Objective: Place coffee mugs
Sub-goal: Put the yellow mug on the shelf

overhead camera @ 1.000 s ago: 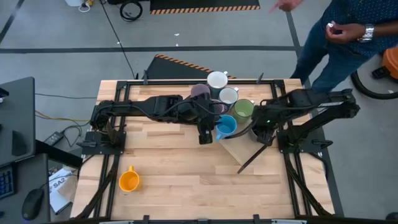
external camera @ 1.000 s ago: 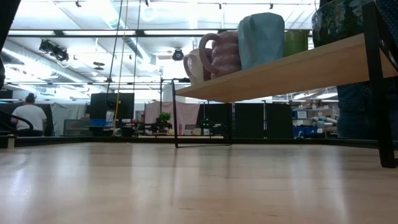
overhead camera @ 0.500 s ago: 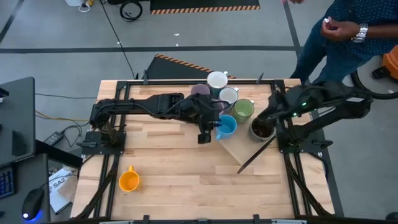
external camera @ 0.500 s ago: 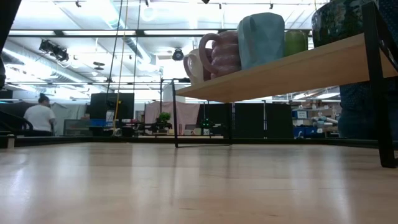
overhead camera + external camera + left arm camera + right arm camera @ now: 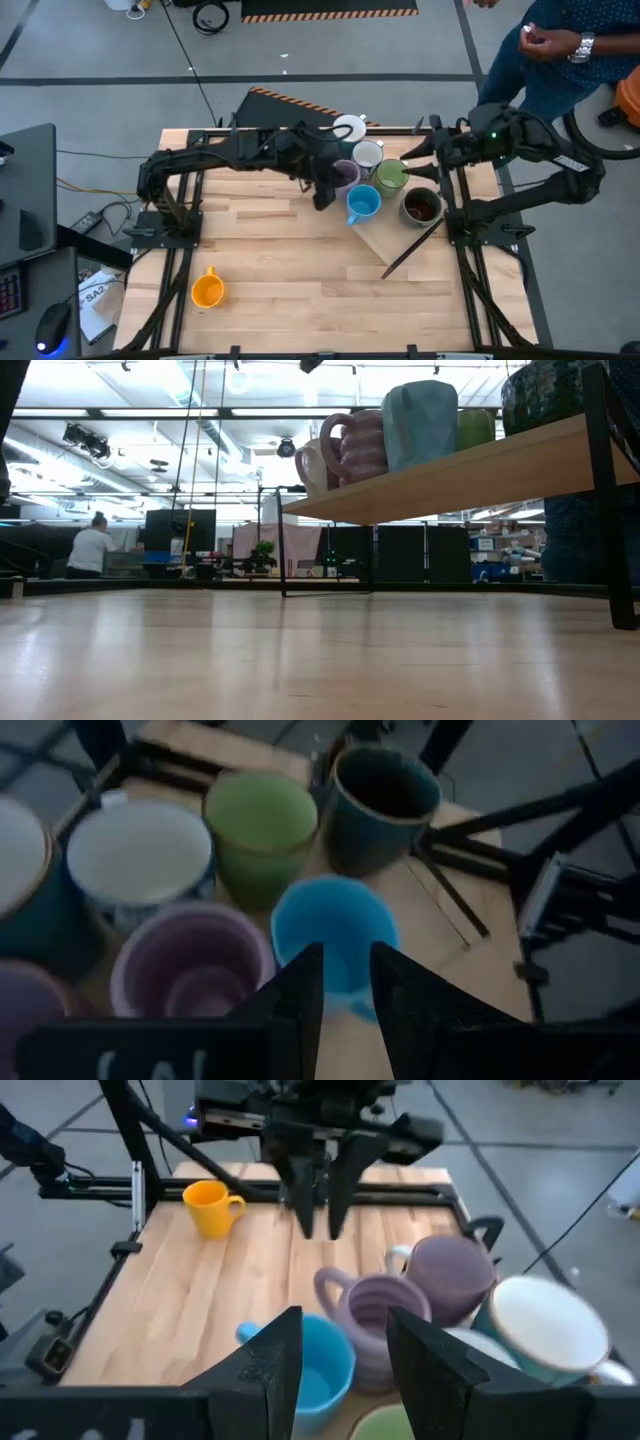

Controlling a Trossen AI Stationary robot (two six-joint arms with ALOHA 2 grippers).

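Note:
Several mugs stand upright on a raised wooden shelf [image 5: 375, 240]: blue [image 5: 362, 203], green [image 5: 390, 175], dark [image 5: 420, 207], two white [image 5: 350, 128] [image 5: 368, 153] and a lavender one [image 5: 345, 172]. A second lavender mug [image 5: 450, 1270] is hidden under my left arm in the high view. The orange mug [image 5: 207, 290] stands alone on the table at the near left. My left gripper [image 5: 322, 197] hovers by the visible lavender mug's left side, slightly open and empty. My right gripper [image 5: 420, 152] is open and empty, above the shelf's far right.
The shelf stands on black metal legs [image 5: 610, 510] at the table's far right, with free room beneath it. A person [image 5: 560, 50] stands beyond the far right corner. The wooden table [image 5: 300, 280] is bare around the orange mug.
My right gripper has drawn back from over the dark mug, up and toward the far edge; the mug now shows standing on the shelf. My left gripper has gone a little toward the far edge, away from the blue mug, which has stayed in place.

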